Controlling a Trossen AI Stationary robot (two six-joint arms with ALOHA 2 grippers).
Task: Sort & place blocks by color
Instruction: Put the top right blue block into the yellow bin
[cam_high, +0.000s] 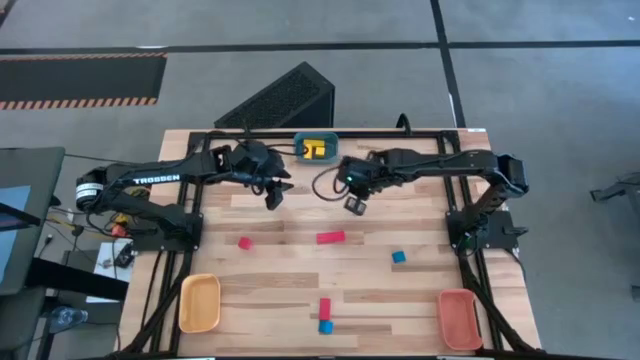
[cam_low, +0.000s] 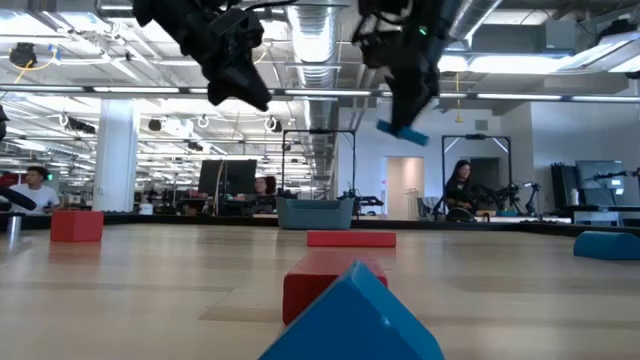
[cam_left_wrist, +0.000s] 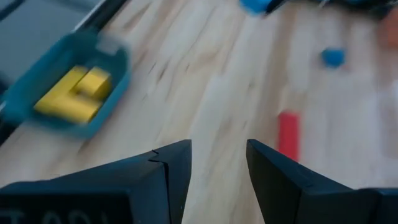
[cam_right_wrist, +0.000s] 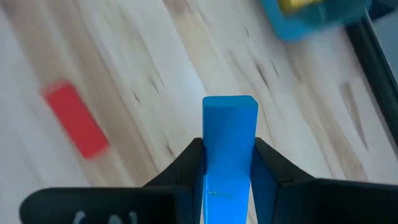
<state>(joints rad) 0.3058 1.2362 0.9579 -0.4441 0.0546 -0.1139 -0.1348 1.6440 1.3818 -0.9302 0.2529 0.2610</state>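
My right gripper hangs above the far middle of the table, near the teal tray, and is shut on a blue bar block. The tray holds yellow blocks. My left gripper is open and holds nothing; it hovers to the left of the right one. On the wood lie a small red block, a red bar, a blue cube, and a red block next to a blue one near the front edge. My right gripper pinches the blue bar between its two fingers, which lie on its two long side faces. The bar's free end sticks out past the fingertips. The fingers point downward, and the bar is lifted clear, high above the table and slightly tilted.
A yellow tray sits at the near left corner and an orange-red tray at the near right corner. Black frame rails run along the table's sides. Bare wood lies between the loose blocks. People sit in the room beyond the table.
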